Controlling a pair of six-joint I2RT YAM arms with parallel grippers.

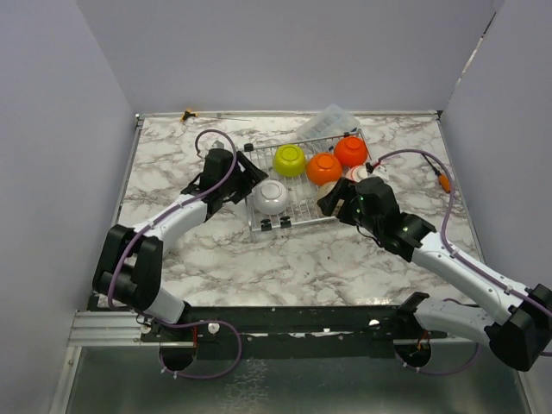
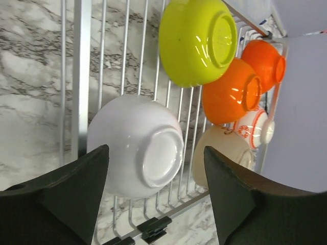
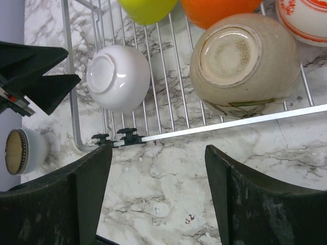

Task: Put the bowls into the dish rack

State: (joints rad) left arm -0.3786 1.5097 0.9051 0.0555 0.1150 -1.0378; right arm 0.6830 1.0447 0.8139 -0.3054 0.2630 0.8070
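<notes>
The silver wire dish rack [image 1: 302, 205] lies mid-table. In it are a lime bowl [image 1: 289, 159], two orange bowls [image 1: 323, 169] [image 1: 350, 151], a white bowl [image 1: 271, 197] and a red-patterned bowl [image 1: 358, 173]. My left gripper [image 1: 249, 177] is open and empty at the rack's left edge, with the upturned white bowl [image 2: 135, 145] just ahead of its jaws [image 2: 156, 189]. My right gripper [image 3: 158, 204] is open and empty over the marble, in front of the rack's near rail [image 3: 230, 125]. A beige bowl [image 3: 242, 64] lies upturned just behind that rail.
Another pale bowl [image 3: 23, 150] lies on the table left of the rack. A clear plastic box [image 1: 332, 121] sits behind the rack. An orange-handled screwdriver [image 1: 445, 182] lies at the right. Walls close in the table's left, back and right.
</notes>
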